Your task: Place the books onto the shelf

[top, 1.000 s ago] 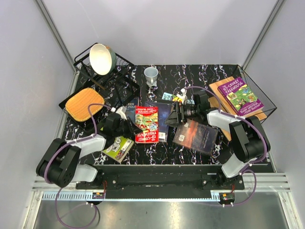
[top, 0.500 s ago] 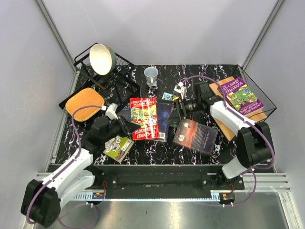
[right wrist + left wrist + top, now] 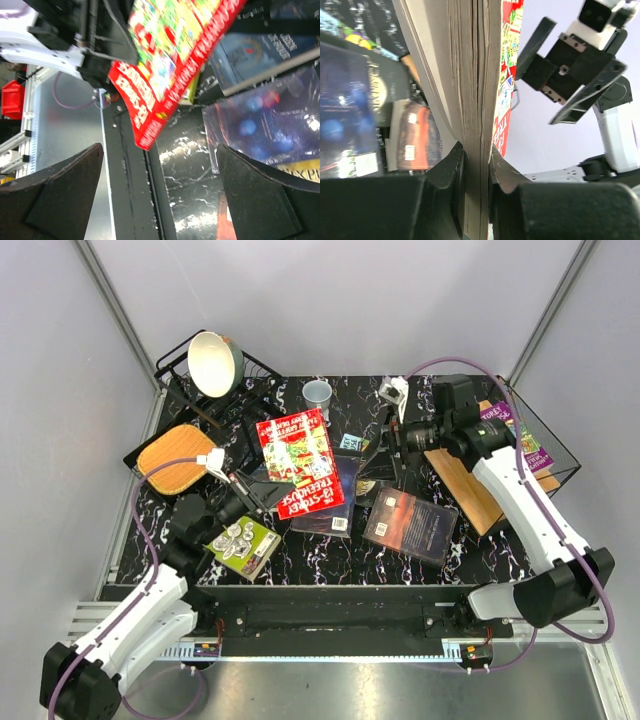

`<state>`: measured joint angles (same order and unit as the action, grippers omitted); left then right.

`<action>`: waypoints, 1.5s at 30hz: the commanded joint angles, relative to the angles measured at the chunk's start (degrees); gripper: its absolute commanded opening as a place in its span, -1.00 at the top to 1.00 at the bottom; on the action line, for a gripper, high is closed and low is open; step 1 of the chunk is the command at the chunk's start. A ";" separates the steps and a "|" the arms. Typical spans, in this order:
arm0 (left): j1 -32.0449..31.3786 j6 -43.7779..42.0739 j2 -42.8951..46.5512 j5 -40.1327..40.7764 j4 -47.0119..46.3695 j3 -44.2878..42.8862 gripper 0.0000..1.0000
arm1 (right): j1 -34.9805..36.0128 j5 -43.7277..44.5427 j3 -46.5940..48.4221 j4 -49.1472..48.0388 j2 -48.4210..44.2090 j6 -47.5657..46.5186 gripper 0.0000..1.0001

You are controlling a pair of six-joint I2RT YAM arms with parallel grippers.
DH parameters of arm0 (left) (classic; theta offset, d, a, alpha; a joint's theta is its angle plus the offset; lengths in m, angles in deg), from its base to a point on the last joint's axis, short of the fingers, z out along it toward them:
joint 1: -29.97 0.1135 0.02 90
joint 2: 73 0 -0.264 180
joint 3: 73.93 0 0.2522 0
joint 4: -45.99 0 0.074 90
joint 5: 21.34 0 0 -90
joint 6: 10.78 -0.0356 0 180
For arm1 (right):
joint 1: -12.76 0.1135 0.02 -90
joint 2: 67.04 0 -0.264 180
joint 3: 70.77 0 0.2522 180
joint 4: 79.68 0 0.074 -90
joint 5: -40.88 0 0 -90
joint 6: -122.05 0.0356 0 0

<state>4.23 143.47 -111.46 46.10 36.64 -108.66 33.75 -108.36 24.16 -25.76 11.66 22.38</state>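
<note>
The left gripper [image 3: 252,498] is clamped tight on the page edge of the red book [image 3: 300,462] and holds it off the bench [image 3: 330,550], tilted, cover up, just toward 11 o'clock from the middle. The cover reads "STOREY TREEHOUSE" in white; the number before it is 13. In the left wrist view the fingers [image 3: 451,167] pinch the paper block from both sides.

The right gripper [image 3: 378,462] hangs just at 3 o'clock of the red book with its jaws spread wide and nothing between them.

Under the lifted book a dark blue book [image 3: 338,508] lies flat, with a dark book with an orange glow [image 3: 410,523] beside it toward 4 o'clock. A lime green book [image 3: 243,545] lies at 8 o'clock, a teal book [image 3: 350,442] near 12 o'clock.

The shelf [image 3: 470,495] stands at 3 o'clock, with a purple book [image 3: 522,445] on its top board, partly hidden by the right arm.

A white bowl [image 3: 215,362] sits in the black dish rack [image 3: 260,420] at 11 o'clock, a grey cup [image 3: 317,395] at 12 o'clock, an orange-brown cutting board [image 3: 177,455] at 9 o'clock.
</note>
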 commanded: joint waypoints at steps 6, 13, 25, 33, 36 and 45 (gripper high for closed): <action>-6.42 -4.91 -2.23 5.42 -7.56 -9.96 1.00 | 0.80 -3.08 7.16 -0.88 -2.05 9.14 -0.99; -12.14 -7.73 -8.12 8.68 -9.84 -14.18 1.00 | 0.72 -0.53 7.69 0.18 -4.16 12.30 -0.93; -19.00 -8.61 -16.82 11.84 -15.38 -18.84 1.00 | 0.80 -2.01 -1.18 -12.29 -5.66 28.91 -0.15; -19.88 -15.18 -13.15 13.94 -0.79 -19.45 -0.31 | -1.74 25.44 21.28 12.77 -3.20 -1.26 1.00; -19.88 -26.08 -6.82 22.46 21.69 -23.14 -0.85 | -1.83 42.95 34.12 23.94 -0.74 -19.82 1.00; -19.09 -33.05 9.52 35.31 41.48 -19.38 -0.98 | -3.58 81.82 32.05 23.75 -3.72 -45.60 1.00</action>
<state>-15.05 114.23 -106.08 75.93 69.29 -130.39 32.01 -47.58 59.92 -2.28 8.20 -8.04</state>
